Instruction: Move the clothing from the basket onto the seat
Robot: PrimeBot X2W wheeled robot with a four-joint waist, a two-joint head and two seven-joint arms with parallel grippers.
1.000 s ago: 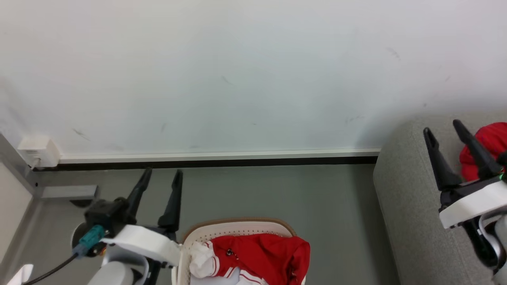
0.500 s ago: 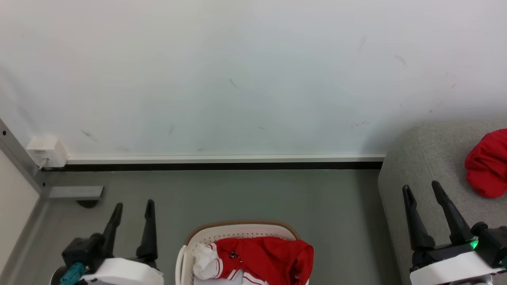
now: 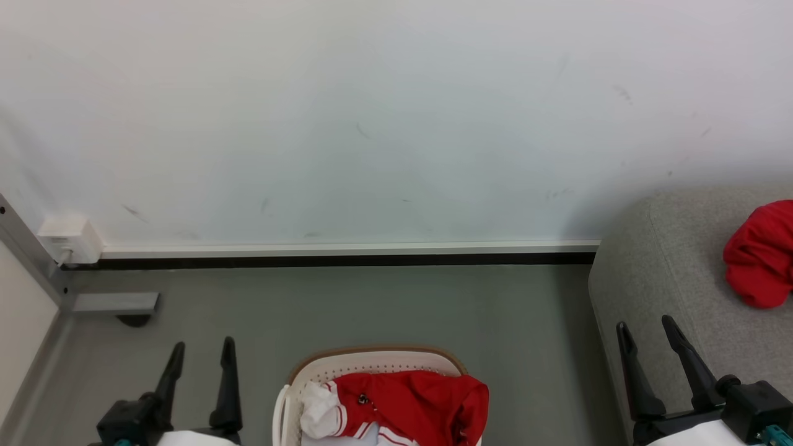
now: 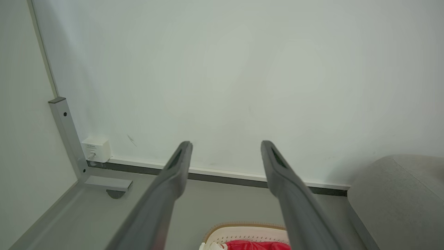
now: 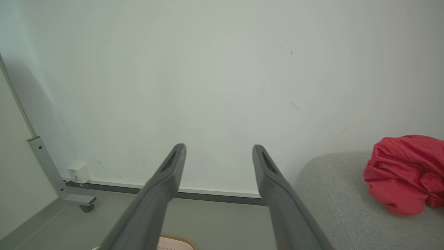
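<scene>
2 claws, both wide and empty: the left claw (image 3: 202,345) hangs beside the 1 basket (image 3: 372,358), the right claw (image 3: 644,323) at the edge of the 1 grey seat (image 3: 657,272). 1 red garment (image 3: 759,254) lies on the seat. 1 red piece (image 3: 421,402) and 1 white striped piece (image 3: 317,410) lie in the basket. This looks like a pause between transfers; next, a claw must reach down into the basket and pinch fabric.

The left gripper (image 3: 204,344) now sits lower, at the head view's bottom edge beside the basket (image 3: 372,354); the right gripper (image 3: 644,324) sits lower too, no longer overlapping the red garment (image 3: 759,254) on the seat (image 3: 663,266).
</scene>
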